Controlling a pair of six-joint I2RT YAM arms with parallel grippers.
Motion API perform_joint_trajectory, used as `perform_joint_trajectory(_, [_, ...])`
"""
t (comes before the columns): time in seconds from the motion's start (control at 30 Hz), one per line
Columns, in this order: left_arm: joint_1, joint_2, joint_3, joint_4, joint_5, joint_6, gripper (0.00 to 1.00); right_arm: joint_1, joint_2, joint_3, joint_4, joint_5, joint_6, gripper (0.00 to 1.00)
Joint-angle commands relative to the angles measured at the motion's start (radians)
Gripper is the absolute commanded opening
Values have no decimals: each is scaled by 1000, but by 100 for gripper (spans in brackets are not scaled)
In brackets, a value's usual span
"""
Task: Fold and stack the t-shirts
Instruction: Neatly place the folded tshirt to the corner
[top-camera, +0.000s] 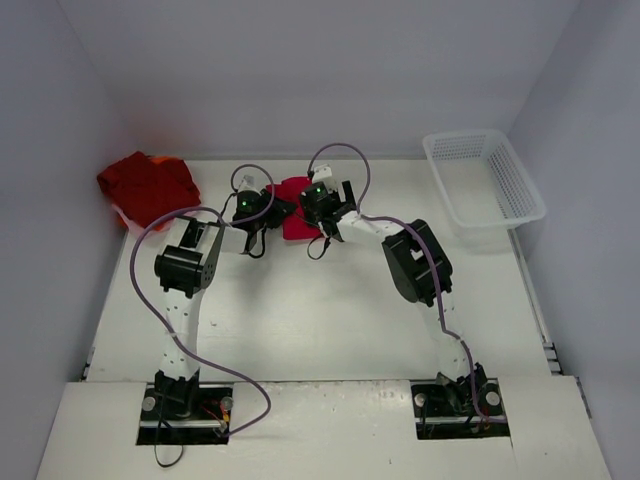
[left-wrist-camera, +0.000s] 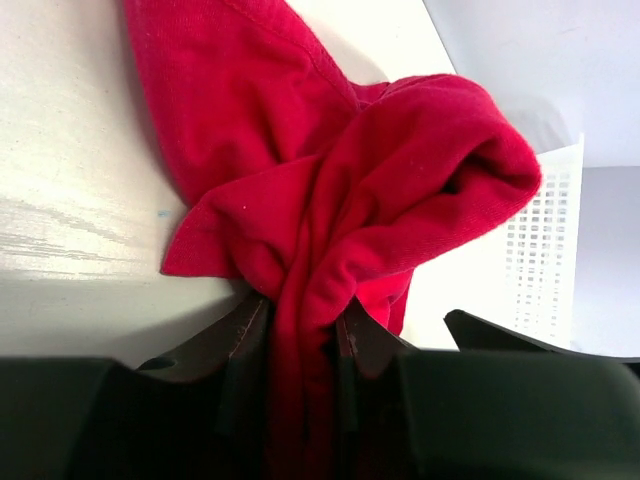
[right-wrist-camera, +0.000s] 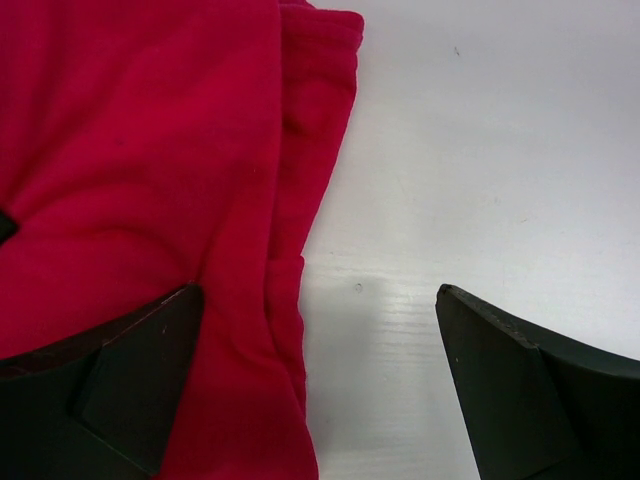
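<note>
A bright red t-shirt (top-camera: 294, 222) lies bunched at the back middle of the table, between my two grippers. My left gripper (top-camera: 270, 209) meets it from the left. In the left wrist view a gathered fold of the t-shirt (left-wrist-camera: 330, 180) runs down between the jaws, and the left gripper (left-wrist-camera: 300, 335) is shut on it. My right gripper (top-camera: 318, 207) stands over the shirt's right side. In the right wrist view the right gripper (right-wrist-camera: 318, 292) is open: one finger (right-wrist-camera: 140, 360) is over the t-shirt (right-wrist-camera: 130, 150), the other over bare table, and nothing is pinched.
A heap of darker red t-shirts (top-camera: 148, 185) sits at the back left against the wall. A white plastic mesh basket (top-camera: 485, 178) stands at the back right; its mesh (left-wrist-camera: 540, 250) shows behind the held cloth. Walls close the table on three sides.
</note>
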Motion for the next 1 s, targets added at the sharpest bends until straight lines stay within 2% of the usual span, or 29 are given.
perform_joint_trajectory(0.0, [-31,7,-31,-113,15,23,0,0,20,9,-30,3,-12,100])
perform_joint_trajectory(0.4, [-25,-68,-33,-192,-21,80,0,-20,-52,-30,-32,23,-12,100])
perform_joint_trajectory(0.73, [57,-177,-54,-225,-21,113,0,-129,-250,-116,-66,15,24,100])
perform_joint_trajectory(0.97, [92,-243,-51,-251,-23,130,0,-133,-328,-153,-82,32,8,100])
